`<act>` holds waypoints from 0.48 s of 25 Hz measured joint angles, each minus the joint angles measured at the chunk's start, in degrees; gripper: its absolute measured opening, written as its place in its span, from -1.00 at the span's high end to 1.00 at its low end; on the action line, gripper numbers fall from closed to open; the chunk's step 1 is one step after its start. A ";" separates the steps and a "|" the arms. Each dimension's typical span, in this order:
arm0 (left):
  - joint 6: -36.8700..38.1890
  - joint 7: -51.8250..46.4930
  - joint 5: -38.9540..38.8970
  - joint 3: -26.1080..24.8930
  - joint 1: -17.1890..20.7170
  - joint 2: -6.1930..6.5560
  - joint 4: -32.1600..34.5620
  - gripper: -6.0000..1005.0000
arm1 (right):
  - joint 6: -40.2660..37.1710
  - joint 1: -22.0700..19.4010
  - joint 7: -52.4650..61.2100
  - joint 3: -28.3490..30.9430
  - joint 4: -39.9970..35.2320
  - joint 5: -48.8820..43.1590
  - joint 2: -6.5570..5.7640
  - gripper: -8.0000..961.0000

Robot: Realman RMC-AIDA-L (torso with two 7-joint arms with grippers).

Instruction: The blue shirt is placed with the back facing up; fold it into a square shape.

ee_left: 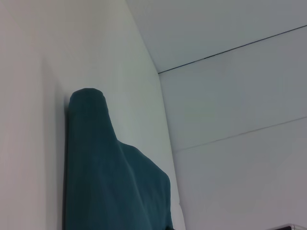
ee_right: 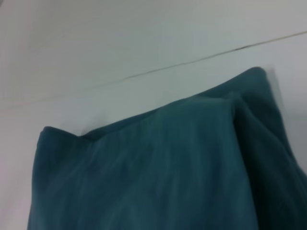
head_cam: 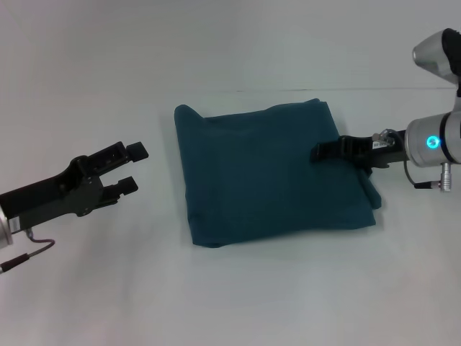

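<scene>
Lying at the frame's centre on the plain white desk (head_cam: 238, 295), the soft dark teal-blue cotton shirt (head_cam: 266, 173) forms a rumpled, roughly square fold. The right gripper (head_cam: 318, 152) rests at its right edge, jaws' state unclear. At left, the left gripper (head_cam: 132, 167) hovers apart, jaws spread.

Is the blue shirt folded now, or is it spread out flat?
Folded. The blue shirt lies as a compact, roughly square block with layered edges and no sleeves showing. The right gripper is at its edge.
</scene>
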 joint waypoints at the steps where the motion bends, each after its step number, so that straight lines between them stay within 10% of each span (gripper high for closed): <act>1: -0.03 0.02 0.00 0.00 0.00 -0.02 0.00 -0.89 | 0.08 0.00 0.00 -0.17 0.00 0.00 0.13 -0.56; 12: -0.41 0.05 -0.43 0.00 0.00 -0.17 0.01 -0.89 | 0.88 -0.13 0.84 -2.47 0.30 -0.10 0.49 -0.56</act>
